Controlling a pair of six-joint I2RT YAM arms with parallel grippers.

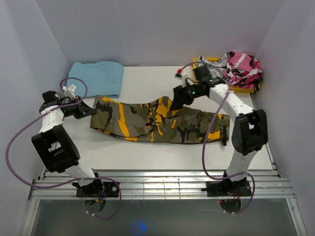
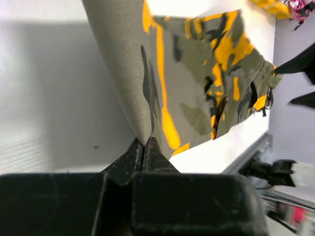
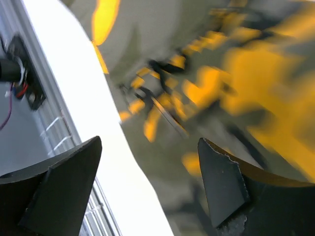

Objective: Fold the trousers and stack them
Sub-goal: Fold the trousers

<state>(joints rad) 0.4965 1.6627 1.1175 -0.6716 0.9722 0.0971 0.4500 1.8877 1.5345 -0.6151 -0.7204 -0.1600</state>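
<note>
The camouflage trousers (image 1: pixel 157 120) in olive, orange-yellow and black lie folded lengthwise across the middle of the table. My left gripper (image 1: pixel 91 111) is shut on the left end of the trousers; in the left wrist view its tips (image 2: pixel 143 146) pinch a fold of the fabric (image 2: pixel 197 83). My right gripper (image 1: pixel 178 98) is open and hovers over the back edge of the trousers near their middle. In the right wrist view its fingers (image 3: pixel 221 182) stand wide apart above blurred camouflage cloth (image 3: pixel 236 73), holding nothing.
A folded light-blue garment (image 1: pixel 97 77) lies at the back left. A pink, black and white camouflage garment (image 1: pixel 242 69) is heaped at the back right on a yellow-edged thing. White walls close in the table; a metal rail (image 1: pixel 162 184) runs along the near edge.
</note>
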